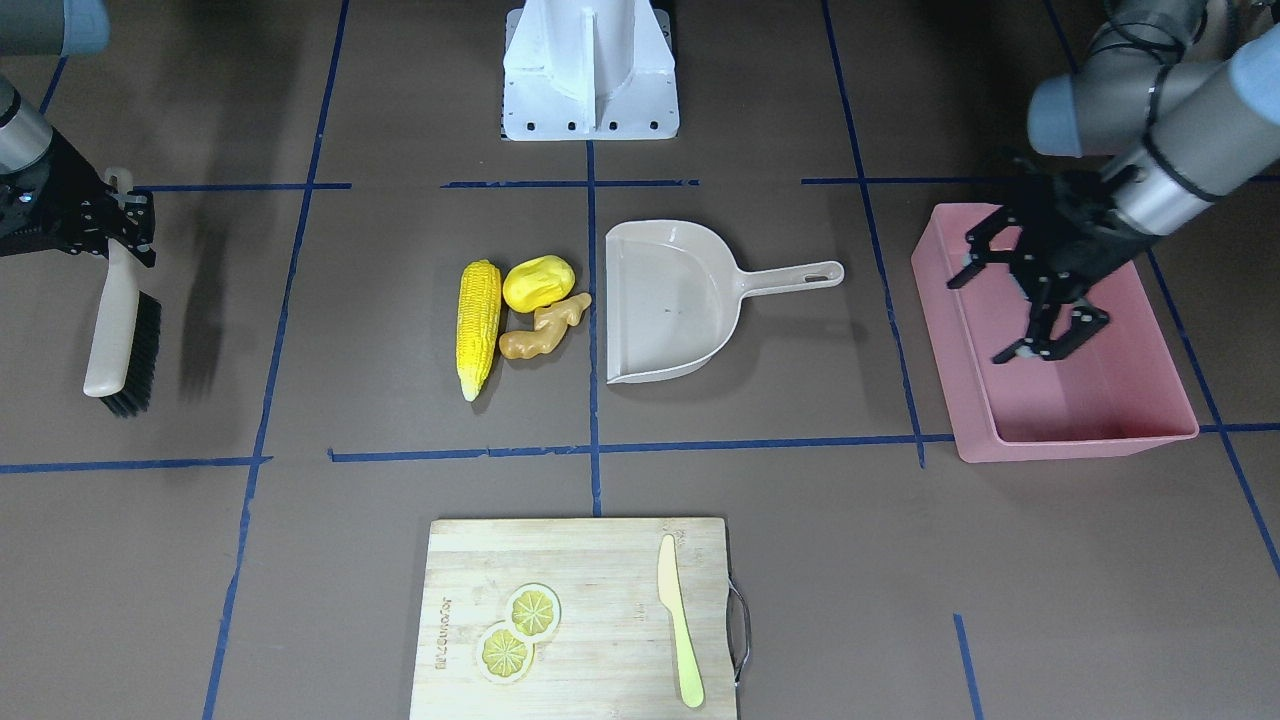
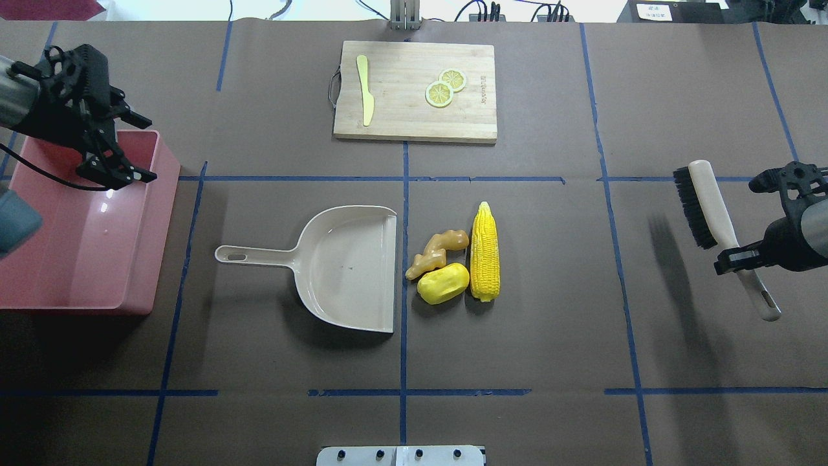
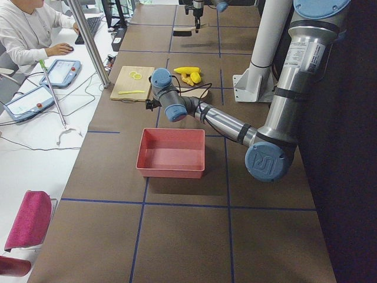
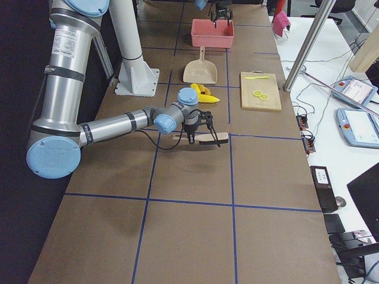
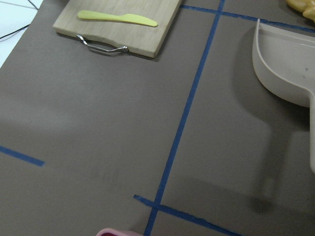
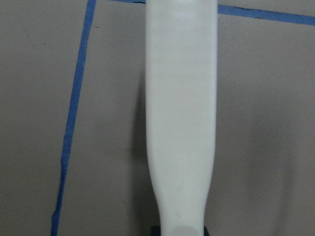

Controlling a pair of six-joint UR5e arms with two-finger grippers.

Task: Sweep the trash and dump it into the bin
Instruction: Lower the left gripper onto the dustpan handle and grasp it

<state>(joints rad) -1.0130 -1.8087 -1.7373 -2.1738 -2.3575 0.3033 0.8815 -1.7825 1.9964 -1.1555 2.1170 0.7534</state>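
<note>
Brown table (image 2: 550,336): left gripper (image 2: 139,149) is gaping wide over the bin (image 2: 139,259), right gripper (image 2: 737,259) is clasping a brush (image 2: 702,200) (by its handle), trash (image 2: 443,283) lying between them.

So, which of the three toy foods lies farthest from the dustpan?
The long yellow corn cob: it lies on the side away from the dustpan, with the ginger root and the rounded lump between them.
</note>
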